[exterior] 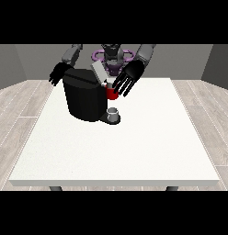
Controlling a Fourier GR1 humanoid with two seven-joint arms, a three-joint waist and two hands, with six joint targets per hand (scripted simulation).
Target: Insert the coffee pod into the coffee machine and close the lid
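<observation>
Front view: open hand (128, 77) above coffee machine (84, 95)

1. setting: a plain indoor room arranged as a robot test area, not a furnished home or kitchen.
2. floor (14, 110): pale wood-look planks, visible at the left and right of the frame.
3. walls (37, 57): bare grey, across the upper part of the frame.
4. furniture: one large white table (116, 151) at centre frame.
5. occupant: a humanoid robot (112, 56) behind the table, top centre.
</observation>
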